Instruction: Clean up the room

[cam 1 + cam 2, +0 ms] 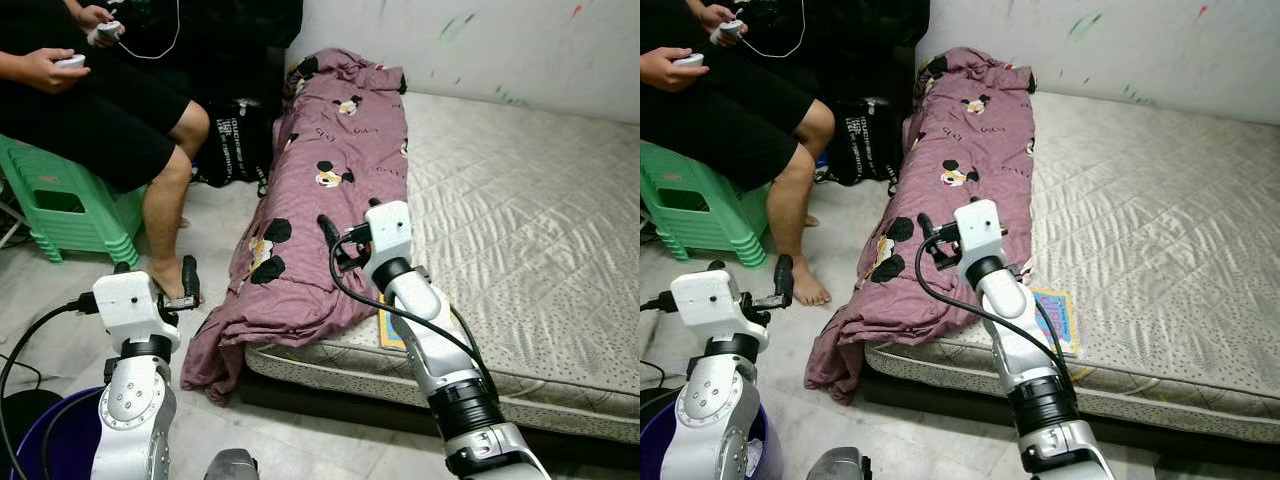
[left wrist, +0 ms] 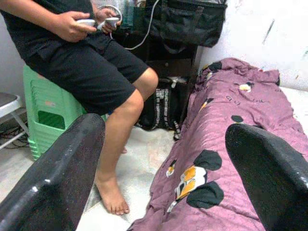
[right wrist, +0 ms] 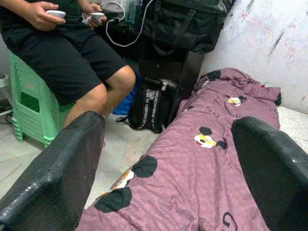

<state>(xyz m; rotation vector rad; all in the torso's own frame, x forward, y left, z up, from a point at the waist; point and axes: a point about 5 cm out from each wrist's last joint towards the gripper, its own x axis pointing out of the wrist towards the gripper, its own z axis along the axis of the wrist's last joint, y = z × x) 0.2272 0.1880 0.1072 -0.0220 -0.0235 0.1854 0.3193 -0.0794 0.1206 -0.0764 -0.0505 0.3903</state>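
Scuffed white wall [image 1: 480,40], pale floor [image 1: 215,225]

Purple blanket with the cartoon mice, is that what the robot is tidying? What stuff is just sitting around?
For the job:
- crumpled purple cartoon-print blanket, spilling off the grey quilted mattress
- right gripper, open, above the blanket
- left gripper, open, near the blanket's hanging end

Just around:
- stacked green plastic stools with a seated person
- black printed bag on the floor
- colourful flat booklet on the mattress

Blanket [image 1: 335,190] is lying along mattress [image 1: 520,220] left edge, spilling onto floor [image 1: 215,235]; person [image 1: 110,110] is sitting on stool [image 1: 60,200] further left.
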